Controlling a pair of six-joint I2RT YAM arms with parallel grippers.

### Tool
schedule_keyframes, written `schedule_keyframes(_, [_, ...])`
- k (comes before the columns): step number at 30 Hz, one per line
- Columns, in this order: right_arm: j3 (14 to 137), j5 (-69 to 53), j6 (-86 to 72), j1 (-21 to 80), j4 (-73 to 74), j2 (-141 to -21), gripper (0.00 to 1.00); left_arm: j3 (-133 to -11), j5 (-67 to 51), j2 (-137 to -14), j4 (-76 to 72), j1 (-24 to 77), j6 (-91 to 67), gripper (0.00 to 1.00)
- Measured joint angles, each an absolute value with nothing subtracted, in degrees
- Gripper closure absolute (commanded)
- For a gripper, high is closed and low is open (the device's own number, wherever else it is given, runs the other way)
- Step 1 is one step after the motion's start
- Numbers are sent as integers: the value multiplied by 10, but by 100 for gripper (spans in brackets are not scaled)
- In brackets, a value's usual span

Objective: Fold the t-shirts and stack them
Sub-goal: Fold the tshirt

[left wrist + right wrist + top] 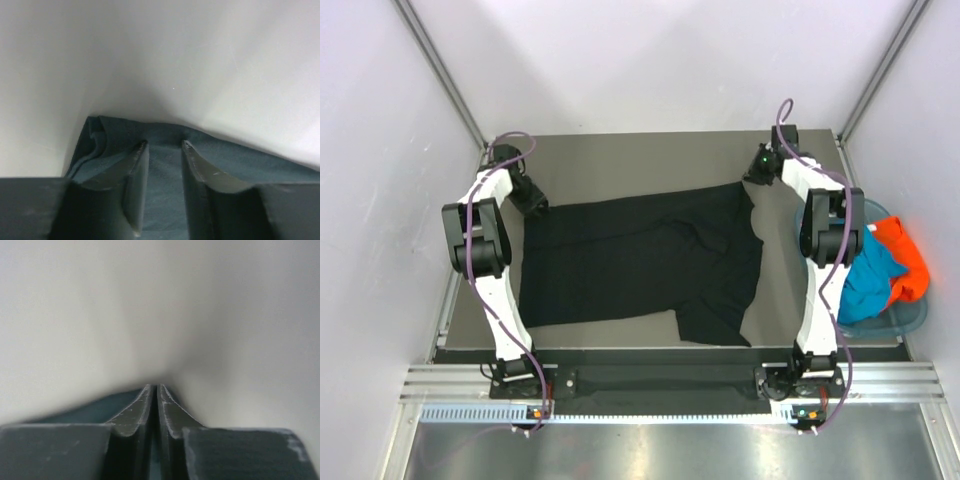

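Note:
The black t-shirt (pixel 640 260) lies spread across the dark table, a sleeve flap hanging toward the front edge. My left gripper (pixel 536 207) sits at its far left corner. In the left wrist view the fingers (pixel 164 144) stand apart, with the cloth (pixel 225 155) lying flat between and under them. My right gripper (pixel 752 178) is at the shirt's far right corner. In the right wrist view it (pixel 154 386) is closed to a thin slit on a fold of cloth (pixel 90 410). A teal-blue shirt (pixel 868 275) and an orange shirt (pixel 905 255) lie in the basket. No pink shirt shows.
The translucent blue-green basket (pixel 918 318) stands on the table at its right edge beside the right arm. White walls enclose the table (pixel 640 160) on the left, back and right. A bare strip of table runs behind the shirt.

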State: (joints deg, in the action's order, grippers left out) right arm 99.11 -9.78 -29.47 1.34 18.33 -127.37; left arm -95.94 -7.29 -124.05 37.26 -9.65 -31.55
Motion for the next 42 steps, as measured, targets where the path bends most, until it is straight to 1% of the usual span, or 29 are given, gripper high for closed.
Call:
schedule_keyframes(1, [1011, -95, -289, 12, 192, -1286, 77, -961, -73, -1240, 373, -96, -314, 49])
schedule_keyframes(2, [1027, -92, -282, 10, 203, -1295, 70, -962, -74, -1240, 374, -96, -313, 44])
schedule_keyframes(5, [1060, -79, -263, 1, 241, -1301, 59, -963, -66, -1232, 380, -94, -312, 40])
schedule_keyframes(7, [1082, -59, -245, -3, 280, -1298, 57, -957, -52, -1214, 394, -91, -308, 40])
schedule_keyframes(8, [1084, -48, -234, -3, 295, -1293, 57, -950, -46, -1202, 395, -89, -306, 44])
schedule_keyframes(11, [1065, -14, -204, 5, 345, -1245, 59, -910, -36, -1135, 401, -71, -300, 50])
schedule_keyframes(14, [1005, 5, -175, 42, 378, -1155, 61, -864, -34, -1043, 404, -18, -298, 51])
schedule_keyframes(18, [936, 15, -145, 157, 386, -1039, 73, -809, -48, -933, 398, 78, -299, 52])
schedule_keyframes(19, [920, 14, -140, 190, 383, -1018, 74, -797, -52, -914, 398, 90, -300, 52])
schedule_keyframes(20, [903, 13, -135, 227, 381, -1000, 78, -782, -54, -893, 401, 98, -301, 52])
schedule_keyframes(21, [888, 10, -130, 262, 380, -990, 79, -769, -56, -875, 403, 100, -303, 52])
schedule_keyframes(23, [871, 3, -125, 305, 380, -993, 79, -743, -55, -845, 407, 96, -307, 52])
schedule_keyframes(25, [858, 3, -121, 323, 380, -1012, 78, -717, -51, -813, 412, 90, -313, 52])
schedule_keyframes(29, [856, 15, -110, 329, 379, -1082, 72, -695, -46, -769, 430, 87, -316, 52])
schedule_keyframes(33, [858, 34, -93, 334, 380, -1143, 71, -691, -43, -741, 441, 87, -316, 51])
schedule_keyframes(36, [882, 43, -84, 339, 386, -1176, 71, -688, -38, -729, 446, 87, -316, 51])
schedule_keyframes(42, [929, 59, -71, 341, 383, -1198, 71, -679, -36, -726, 452, 87, -316, 51])
